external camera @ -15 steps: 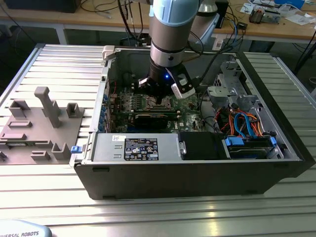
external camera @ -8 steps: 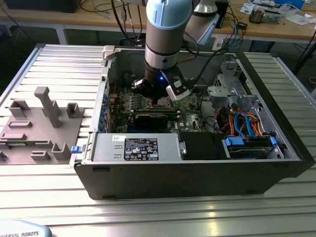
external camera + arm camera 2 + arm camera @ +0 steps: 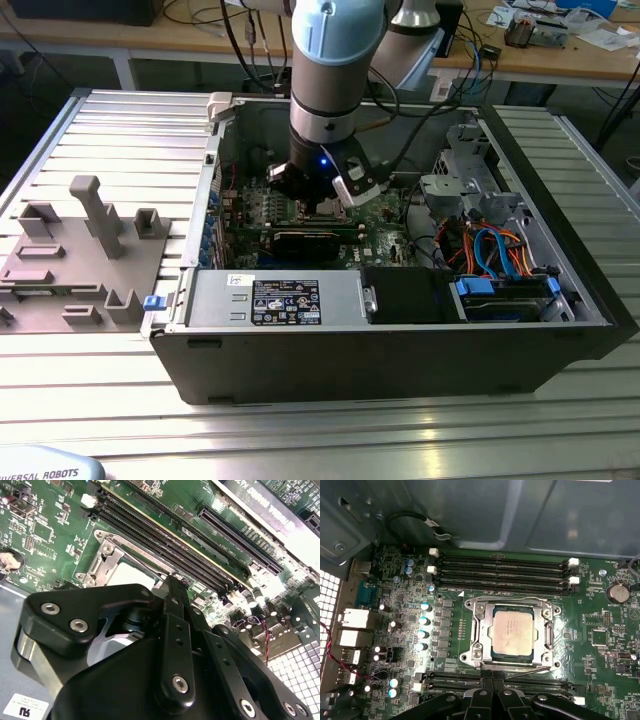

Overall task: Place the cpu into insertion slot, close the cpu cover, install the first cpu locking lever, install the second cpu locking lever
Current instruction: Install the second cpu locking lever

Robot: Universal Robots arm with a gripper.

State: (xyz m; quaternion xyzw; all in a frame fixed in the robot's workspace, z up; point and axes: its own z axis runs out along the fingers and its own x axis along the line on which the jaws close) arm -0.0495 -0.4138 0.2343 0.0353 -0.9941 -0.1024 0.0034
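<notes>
Exterior view first: the arm reaches down into the open computer case (image 3: 560, 330), its gripper (image 3: 318, 200) low over the green motherboard (image 3: 385, 240). First wrist view: the cpu (image 3: 512, 633) lies flat in the insertion slot (image 3: 492, 652), with the cpu cover (image 3: 480, 630) down around it; the fingers (image 3: 492, 687) look pressed together at the socket's edge. Second wrist view: the closed tips sit by the cover's frame (image 3: 102, 565). A sideways slip there could scrape the board or bend a lever.

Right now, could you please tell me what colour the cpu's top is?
Pale silver-grey metal; the cpu shows best in the first wrist view.
</notes>
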